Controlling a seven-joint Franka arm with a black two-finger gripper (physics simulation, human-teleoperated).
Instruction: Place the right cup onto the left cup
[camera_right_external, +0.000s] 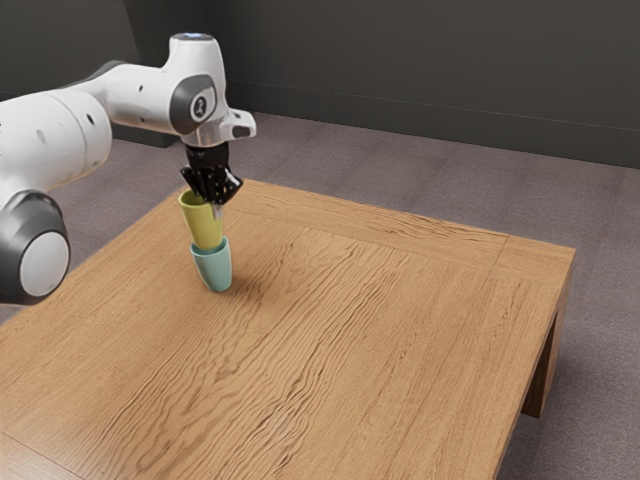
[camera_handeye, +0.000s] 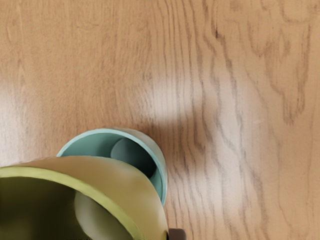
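In the exterior view my gripper (camera_right_external: 212, 203) is at the top of the yellow cup (camera_right_external: 203, 224), shut on it and holding it with its mouth up. Directly below stands the teal cup (camera_right_external: 213, 268), upright on the table, its rim meeting the yellow cup's lower end in that view. In the wrist view the yellow cup (camera_handeye: 120, 176) covers part of the teal cup (camera_handeye: 159, 170), whose inside is partly visible. A dark piece of my gripper (camera_handeye: 177, 234) shows beside the yellow cup's outer wall. The yellow cup's underside is hidden, so contact between the cups cannot be told.
The wooden table (camera_right_external: 340, 330) extends from the cups toward the exterior view's right and front. Its far edge runs behind the cups, with carpeted floor (camera_right_external: 420, 185) beyond. The arm comes in from the exterior view's upper left.
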